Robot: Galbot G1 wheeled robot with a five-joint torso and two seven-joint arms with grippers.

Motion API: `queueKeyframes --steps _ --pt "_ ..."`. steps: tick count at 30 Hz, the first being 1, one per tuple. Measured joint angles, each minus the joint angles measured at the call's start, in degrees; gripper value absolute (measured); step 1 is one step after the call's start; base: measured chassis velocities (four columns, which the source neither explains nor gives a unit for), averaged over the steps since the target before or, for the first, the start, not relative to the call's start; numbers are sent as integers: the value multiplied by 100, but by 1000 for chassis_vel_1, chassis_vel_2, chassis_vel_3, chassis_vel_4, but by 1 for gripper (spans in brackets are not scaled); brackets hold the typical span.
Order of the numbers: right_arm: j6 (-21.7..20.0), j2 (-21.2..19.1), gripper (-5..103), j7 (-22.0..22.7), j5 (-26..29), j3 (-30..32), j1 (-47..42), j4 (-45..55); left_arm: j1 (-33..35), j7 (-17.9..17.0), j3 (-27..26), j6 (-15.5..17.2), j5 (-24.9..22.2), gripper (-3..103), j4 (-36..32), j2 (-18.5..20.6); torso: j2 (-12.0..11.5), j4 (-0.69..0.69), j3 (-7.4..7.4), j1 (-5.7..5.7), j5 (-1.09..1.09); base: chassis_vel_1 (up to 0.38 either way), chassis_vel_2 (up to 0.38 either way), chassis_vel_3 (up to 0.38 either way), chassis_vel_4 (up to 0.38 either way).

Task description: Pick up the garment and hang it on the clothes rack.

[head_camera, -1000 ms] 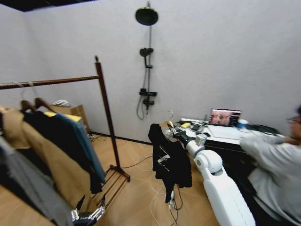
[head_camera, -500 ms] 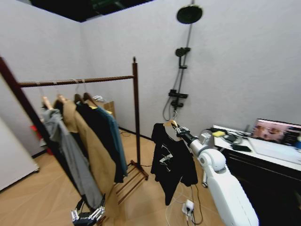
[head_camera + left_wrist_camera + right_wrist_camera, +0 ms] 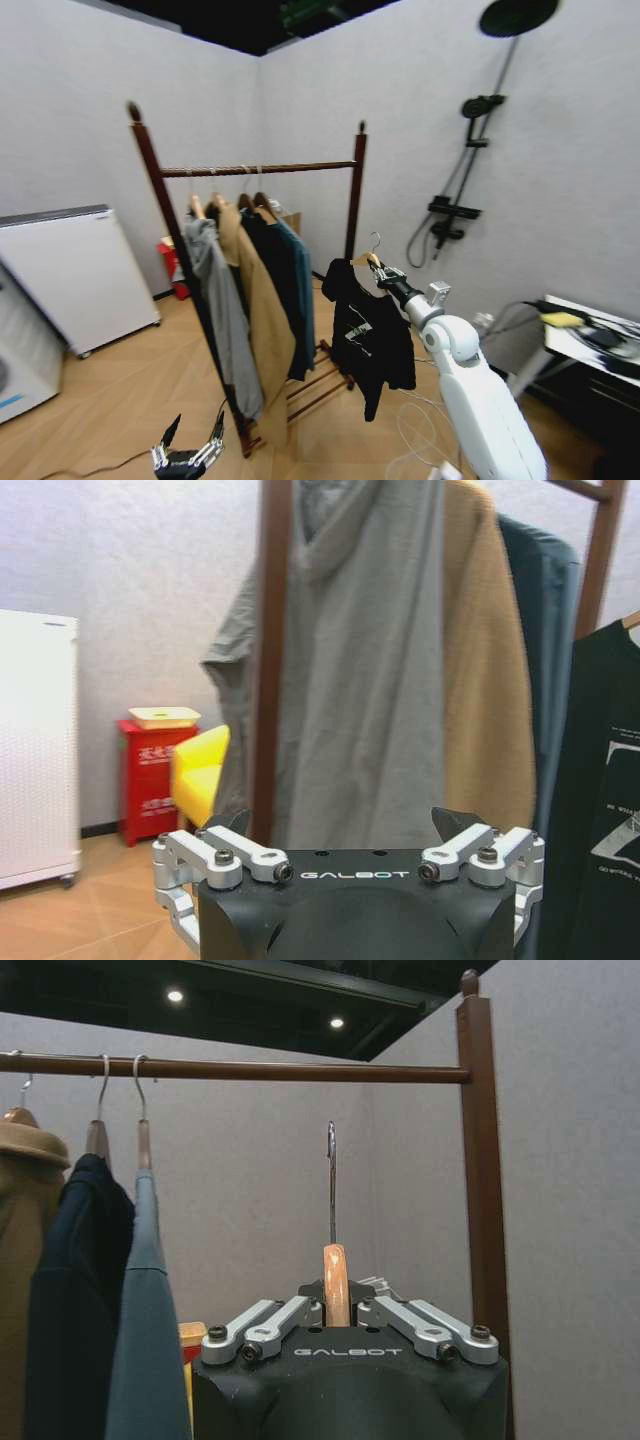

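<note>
I am holding the black T-shirt (image 3: 368,335) beside the clothes rack (image 3: 352,200), right gripper (image 3: 380,275) fingers clamped on its wooden hanger (image 3: 336,1285); left gripper (image 3: 187,458) fingers are hanging apart near the rack's foot.

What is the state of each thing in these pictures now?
Black T-shirt: on its hanger, held in the air, not on the rack.
Right tool: shut on the hanger.
Left tool: open, low, holding nothing.
Rack: upright, coats hanging on its rail.
</note>
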Motion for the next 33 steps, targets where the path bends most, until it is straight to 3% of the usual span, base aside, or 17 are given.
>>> queueKeyframes --steps 21,33 --pt "23 227 10 -155 -140 -188 -173 374 0 0 1 0 0 100 0 0 -2 -2 1 5 -1 -57 88 87 -52" --pt "-228 133 10 -219 25 -227 -41 558 0 0 0 0 0 100 0 0 2 -2 -2 -4 0 18 43 27 10"
